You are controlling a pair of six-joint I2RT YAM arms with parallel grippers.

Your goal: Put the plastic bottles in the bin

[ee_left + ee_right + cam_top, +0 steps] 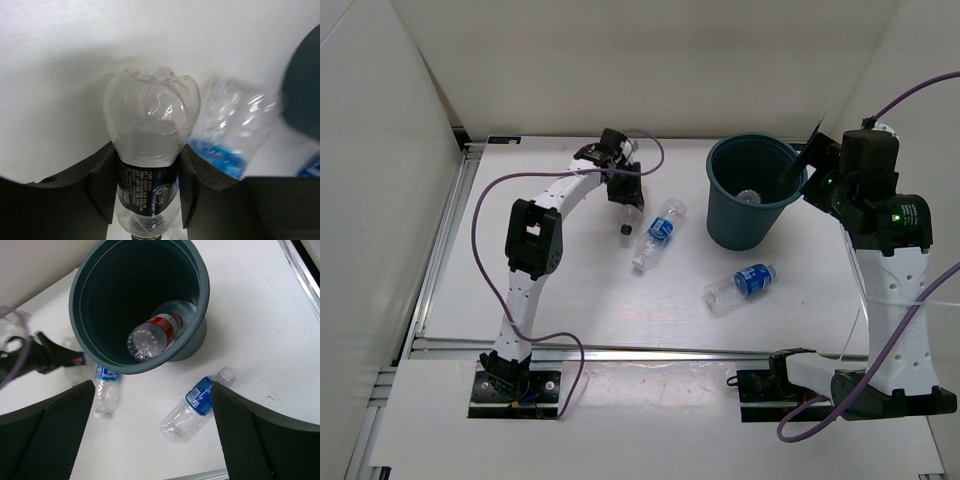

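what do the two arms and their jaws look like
The left arm and right arm have white shells, black joints and black base plates. Purple cables trail off each. A green light glows on the right arm. The jaws are dark, the right's mesh-textured.

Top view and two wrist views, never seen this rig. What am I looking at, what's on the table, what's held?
These are two robot arms bolted at the table's near edge. The overhead picture looks down on both; the other two come from a camera on each wrist. The left gripper is shut on the dark-labelled bottle. The right gripper is open and holds nothing; its camera looks down into the bin, where the red-labelled bottle lies. The far blue-labelled bottle and the near blue-labelled bottle lie on the table.
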